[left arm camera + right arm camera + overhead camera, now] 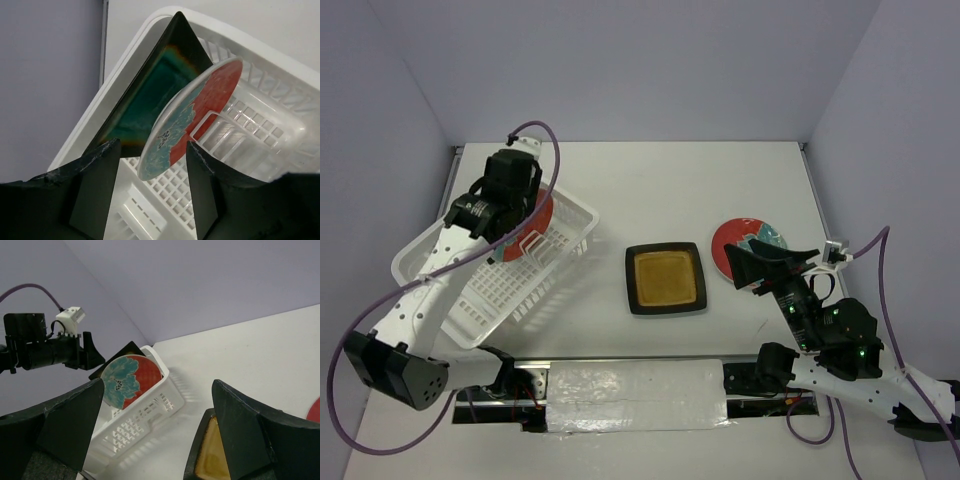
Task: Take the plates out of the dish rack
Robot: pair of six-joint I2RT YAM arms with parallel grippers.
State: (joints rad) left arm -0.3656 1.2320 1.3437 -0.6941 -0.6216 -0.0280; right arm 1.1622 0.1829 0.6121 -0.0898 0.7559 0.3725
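Two plates are seen upright in the rack [280,125]: a red plate [200,110] close beside a teal plate [150,85]. The left jaws are part open astride the red rim, not yet closed. If closed off-centre, it could be tipped, or the teal plate dragged along. The right jaws are held wide, empty

Carrying three things on the white table [670,180]. Holding the dish rack [515,290] beneath the fingers of the left gripper [152,147]. Bearing the mustard-centred square plate [666,279] flat, just left of the fingers of the right gripper [159,385], and a red round plate [740,235] flat, partly beneath them.
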